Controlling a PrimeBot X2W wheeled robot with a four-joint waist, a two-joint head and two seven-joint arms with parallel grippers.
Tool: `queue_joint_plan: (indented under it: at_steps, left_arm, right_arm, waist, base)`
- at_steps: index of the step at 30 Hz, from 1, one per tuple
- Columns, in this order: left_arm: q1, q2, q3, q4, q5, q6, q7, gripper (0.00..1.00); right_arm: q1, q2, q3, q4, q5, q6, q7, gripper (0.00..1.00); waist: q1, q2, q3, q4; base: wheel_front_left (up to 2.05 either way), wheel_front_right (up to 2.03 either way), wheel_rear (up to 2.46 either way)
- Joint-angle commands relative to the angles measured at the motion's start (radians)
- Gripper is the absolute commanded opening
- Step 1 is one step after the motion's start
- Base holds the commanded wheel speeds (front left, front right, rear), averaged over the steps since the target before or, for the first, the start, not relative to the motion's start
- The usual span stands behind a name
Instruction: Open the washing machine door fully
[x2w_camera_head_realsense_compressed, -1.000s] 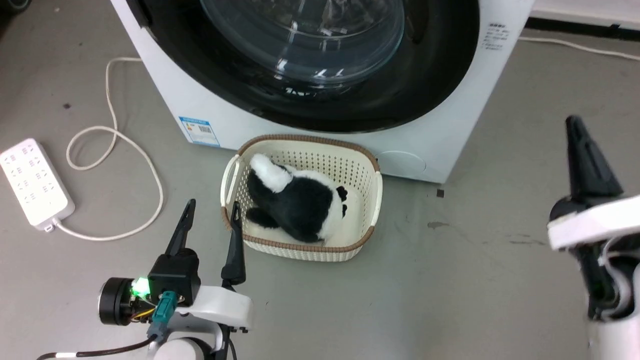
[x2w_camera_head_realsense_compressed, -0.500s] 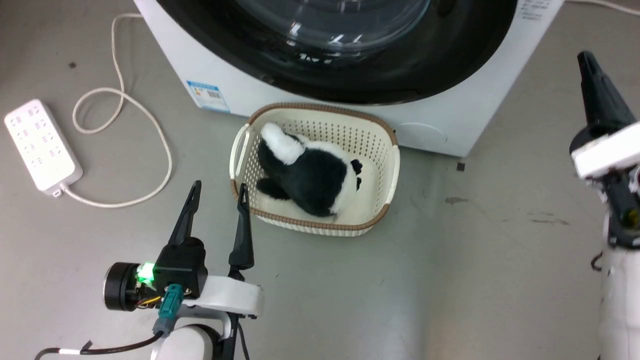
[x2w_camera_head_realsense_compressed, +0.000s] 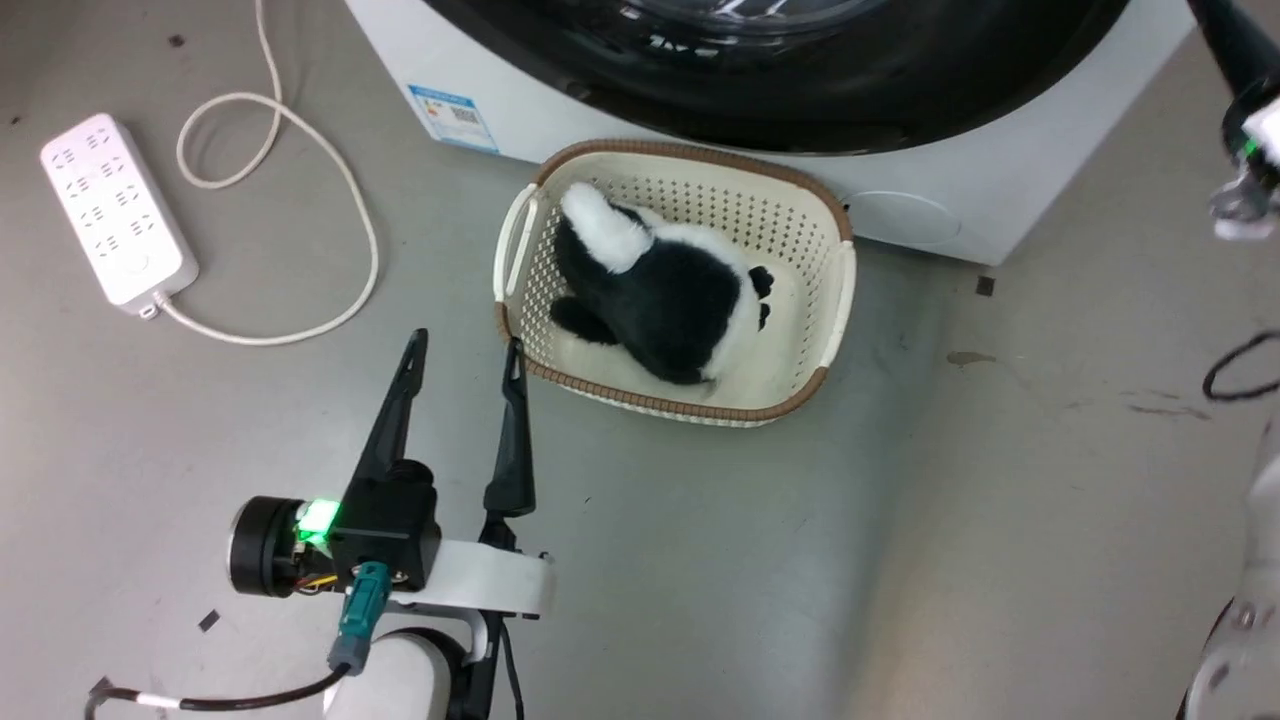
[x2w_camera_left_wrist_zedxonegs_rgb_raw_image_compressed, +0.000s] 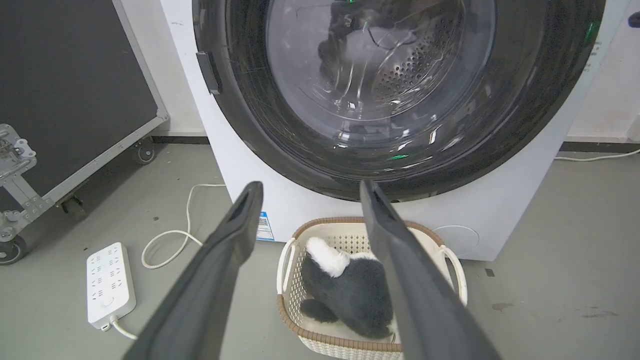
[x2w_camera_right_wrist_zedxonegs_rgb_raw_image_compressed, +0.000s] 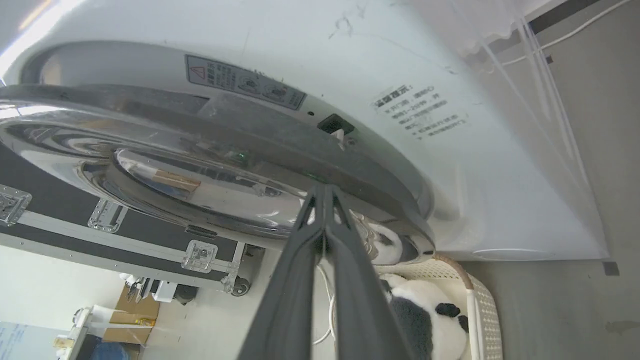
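Two grippers, two states: my left gripper hangs with its fingers spread wide, just near-left of the basket holding a plush toy. My right gripper has its fingers pressed together, tips at the right rim of the washing machine door, which seems barely ajar on the washing machine, far side.

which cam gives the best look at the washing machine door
The left wrist view: the washing machine door faces it almost whole, glass window and black ring clear. The head view catches the ring's lower arc. The right wrist view sees it edge-on, the shut right claw by its rim.
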Motion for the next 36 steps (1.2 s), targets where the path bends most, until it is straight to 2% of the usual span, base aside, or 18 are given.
queue_joint_plan:
  at_steps: [1,14,15,24,29,36]
  left_arm:
    - [-0.018,0.001,-0.007,-0.004,-0.003,0.009,-0.01,1.0]
    - [-0.035,0.001,-0.049,-0.01,-0.01,0.034,-0.037,1.0]
    - [-0.042,0.001,-0.062,-0.011,-0.013,0.042,-0.045,1.0]
    - [-0.071,0.001,-0.087,-0.018,-0.024,0.065,-0.064,1.0]
    - [-0.081,0.001,-0.091,-0.017,-0.022,0.074,-0.075,1.0]
    - [-0.058,0.001,-0.074,-0.004,-0.015,0.064,-0.076,1.0]
  right_arm:
    - [-0.054,-0.01,-0.022,0.034,0.023,0.0,0.023,0.0]
    - [-0.318,-0.074,-0.192,0.321,0.064,0.0,0.181,0.0]
    - [-0.397,-0.095,-0.235,0.407,0.068,0.0,0.225,0.0]
    - [-0.548,-0.134,-0.311,0.553,0.071,-0.001,0.299,0.0]
    - [-0.571,-0.144,-0.342,0.607,0.084,-0.001,0.357,0.0]
    - [-0.443,-0.108,-0.347,0.568,0.088,-0.001,0.403,0.0]
  waist:
    - [-0.0001,0.0,0.008,0.008]
    - [-0.0001,0.0,0.052,0.06]
    - [-0.0001,0.0,0.068,0.073]
    - [-0.0001,0.0,0.116,0.105]
    - [-0.0001,0.0,0.113,0.116]
    - [-0.0001,0.0,0.037,0.096]
  base:
    - [0.0,0.0,0.0]
    - [0.0,0.0,0.0]
    - [0.0,0.0,0.0]
    - [0.0,0.0,0.0]
    - [0.0,0.0,0.0]
    - [0.0,0.0,0.0]
